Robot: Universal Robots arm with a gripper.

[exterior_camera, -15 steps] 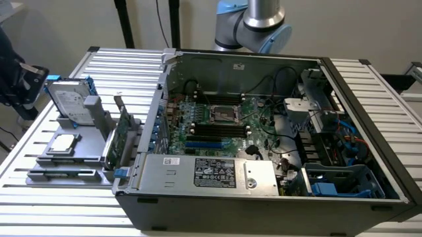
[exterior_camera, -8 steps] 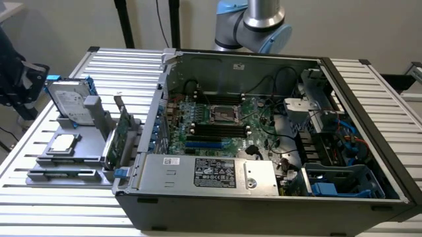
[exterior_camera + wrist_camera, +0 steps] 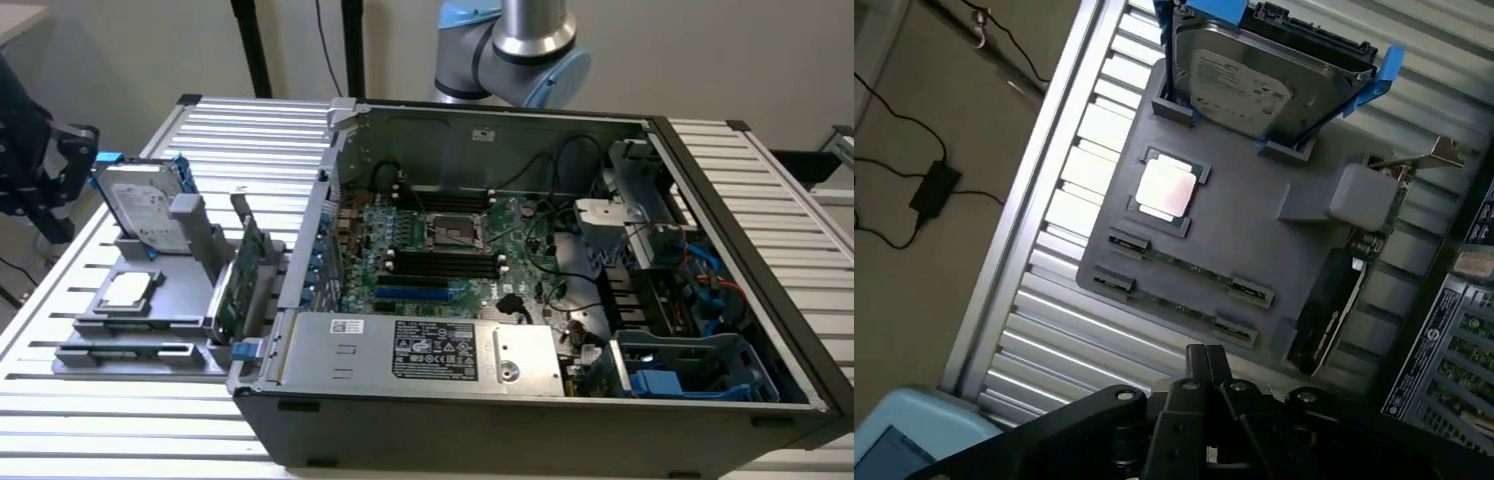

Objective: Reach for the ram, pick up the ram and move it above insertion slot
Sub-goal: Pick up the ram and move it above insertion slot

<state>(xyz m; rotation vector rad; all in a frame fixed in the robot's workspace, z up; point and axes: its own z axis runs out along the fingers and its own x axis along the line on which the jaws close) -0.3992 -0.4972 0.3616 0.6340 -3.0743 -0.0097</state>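
step: reach phase, I judge; nothing is picked up yet.
my gripper (image 3: 1206, 362): fingers together, empty, hovering off the tray's edge on the ram side and touching nothing.
why shut: no grasp is on, so I read this as a travel pose and not a grip.
ram (image 3: 1189, 268): thin green stick standing on its long edge in a narrow holder slot of the grey tray (image 3: 1309, 250), beside the CPU chip (image 3: 1166, 190) and well apart from my fingers.
why on edge: the holder leaves the top edge up and free, so fingers can close over it from above.
second slot: it runs parallel, nearer me; I cannot tell if it is filled.
hard drive (image 3: 1274, 80): upright in blue rails at the tray's far end, clear of the ram.
expansion card (image 3: 1344, 290): wider board standing at the tray side next to the computer case (image 3: 534, 420); not my target.
memory slots (image 3: 441, 262): dark rows on the board inside the open case, to the exterior view's right of the tray; I judge the insertion slot is here.
progress: early, with the ram seated in its holder.
risk: thin stick and close neighbouring slot, so a skewed grip could miss it.
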